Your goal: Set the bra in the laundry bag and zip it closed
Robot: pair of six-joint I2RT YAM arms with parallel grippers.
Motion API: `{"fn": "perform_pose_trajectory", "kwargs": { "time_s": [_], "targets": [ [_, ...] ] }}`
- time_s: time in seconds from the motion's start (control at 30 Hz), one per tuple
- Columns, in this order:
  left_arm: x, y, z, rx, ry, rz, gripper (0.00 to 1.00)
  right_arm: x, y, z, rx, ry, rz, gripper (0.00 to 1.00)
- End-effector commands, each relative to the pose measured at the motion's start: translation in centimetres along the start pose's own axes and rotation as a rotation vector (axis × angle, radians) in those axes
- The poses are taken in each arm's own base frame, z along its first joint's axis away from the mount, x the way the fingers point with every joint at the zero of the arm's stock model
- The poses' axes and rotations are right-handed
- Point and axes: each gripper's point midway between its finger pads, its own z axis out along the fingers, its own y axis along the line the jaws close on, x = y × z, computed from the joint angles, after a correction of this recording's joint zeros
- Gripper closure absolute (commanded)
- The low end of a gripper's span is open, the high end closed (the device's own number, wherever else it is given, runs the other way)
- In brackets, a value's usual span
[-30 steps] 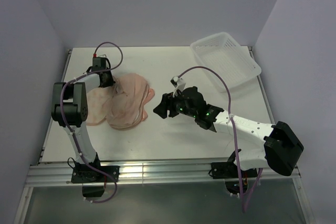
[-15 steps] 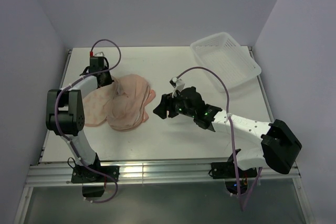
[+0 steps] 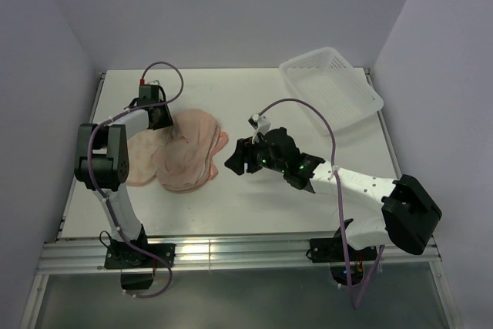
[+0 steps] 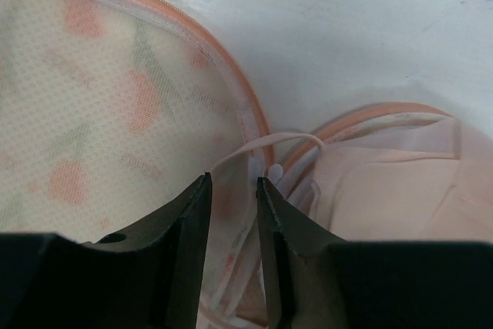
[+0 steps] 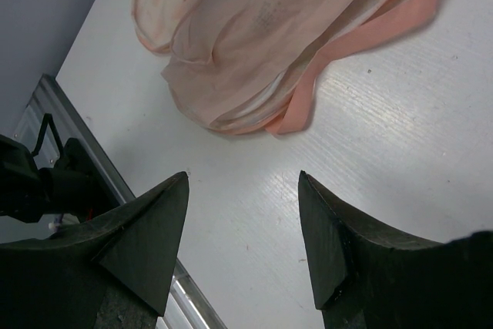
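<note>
The laundry bag (image 3: 139, 161) lies at the left of the table, its cream orange-printed lobe (image 4: 100, 98) edged by a pink zipper. The pale peach bra (image 3: 189, 152) lies over the bag's right half, also visible in the left wrist view (image 4: 385, 190) and the right wrist view (image 5: 262, 36). My left gripper (image 3: 160, 119) sits at the far edge where the two lobes meet. Its jaws (image 4: 233, 182) stand a little apart, with a thin pale strip running between them. My right gripper (image 3: 235, 158) hovers open just right of the pile, over bare table (image 5: 243, 179).
A white plastic lattice basket (image 3: 331, 86) stands at the back right. A pink band (image 5: 362, 32) sticks out from the pile toward my right gripper. Side walls close in the table left and right, and a metal rail (image 3: 231, 252) runs along the near edge.
My left gripper has gone from shut to slightly open at the bag's far edge, and its arm has shifted a little. The right arm has stayed put.
</note>
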Motion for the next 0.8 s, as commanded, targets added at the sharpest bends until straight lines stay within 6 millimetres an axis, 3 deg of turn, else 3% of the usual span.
{"fn": "perform_pose_trajectory", "kwargs": {
  "time_s": [0.0, 0.37, 0.5, 0.6, 0.77],
  "targets": [
    [-1.6, -0.3, 0.4, -0.006, -0.027, 0.026, 0.64, -1.3, 1.0, 0.1, -0.029, -0.044, -0.025, 0.34],
    [-1.9, 0.3, 1.2, -0.038, -0.037, 0.031, 0.73, -0.9, 1.0, 0.5, -0.033, -0.025, -0.025, 0.34],
    [-2.1, 0.5, 1.1, -0.05, -0.044, 0.043, 0.67, -0.8, 0.9, 0.5, -0.033, -0.022, -0.022, 0.34],
    [-1.7, 0.8, 1.6, -0.063, -0.023, 0.06, 0.68, -0.8, 1.0, 0.5, -0.034, -0.021, -0.025, 0.34],
    [-1.6, 0.8, 1.6, -0.057, -0.029, 0.059, 0.85, -0.9, 1.0, 0.5, -0.031, -0.025, -0.025, 0.34]
  ]
}}
